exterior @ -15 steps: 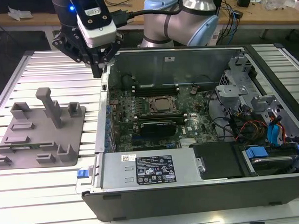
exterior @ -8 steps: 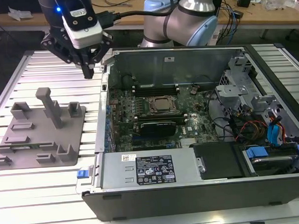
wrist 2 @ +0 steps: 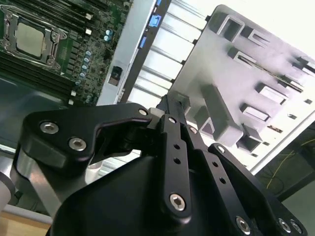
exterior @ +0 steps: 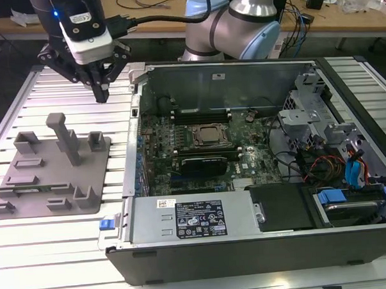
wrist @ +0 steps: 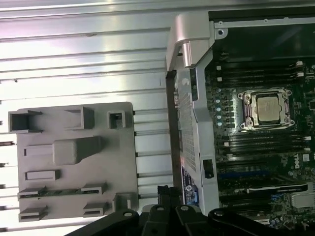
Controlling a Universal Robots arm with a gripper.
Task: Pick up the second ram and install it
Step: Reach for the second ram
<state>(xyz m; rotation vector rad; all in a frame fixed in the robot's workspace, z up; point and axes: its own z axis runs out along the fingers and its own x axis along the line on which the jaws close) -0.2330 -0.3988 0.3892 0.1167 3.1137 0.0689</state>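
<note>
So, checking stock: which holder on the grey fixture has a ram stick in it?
The long bracket pair holding the second ram; the matching pair beside it at the fixture edge is empty.

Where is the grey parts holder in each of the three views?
Exterior view: the grey parts holder lies on the slatted table, to the exterior view's left of the computer case.
Second wrist view: past the gripper, beside the case wall.
First wrist view: beside the case, on the slats.
Shared landmark: the silver processor.
</note>
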